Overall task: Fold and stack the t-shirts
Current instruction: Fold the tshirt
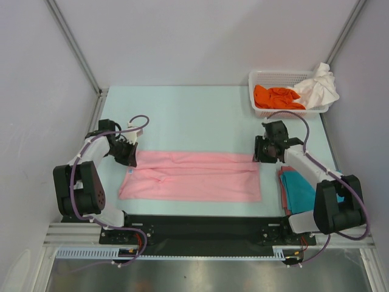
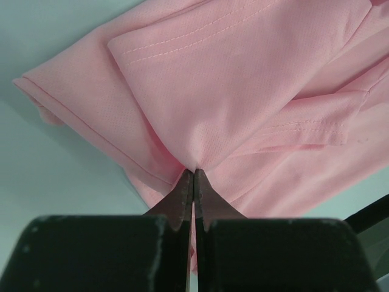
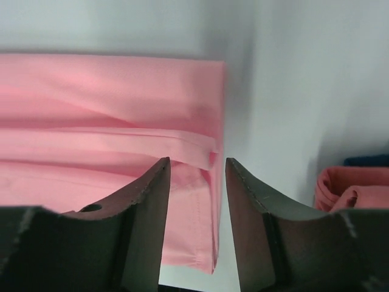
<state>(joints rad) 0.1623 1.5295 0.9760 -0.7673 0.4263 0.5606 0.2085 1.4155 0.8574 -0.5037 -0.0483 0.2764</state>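
Pink t-shirt (image 1: 194, 176): folded into a long strip, flat on the table; its long axis runs from one gripper to the other.
Left gripper (image 2: 193, 173): fingers pressed together, pinching a fold at its end of the strip; the cloth spreads ahead of the tips.
Right gripper (image 3: 197, 167): jaws parted and holding nothing; the strip's other end edge lies just under the gap, with the cloth running off toward the left arm.
Teal t-shirt (image 1: 298, 188): folded, behind the right gripper, beside its arm.
Basket (image 1: 285, 73): beyond the right gripper; holds the orange t-shirt (image 1: 276, 97) and white t-shirt (image 1: 319, 85).
Coming move, judged: the right gripper should close on the end edge before any crosswise fold.
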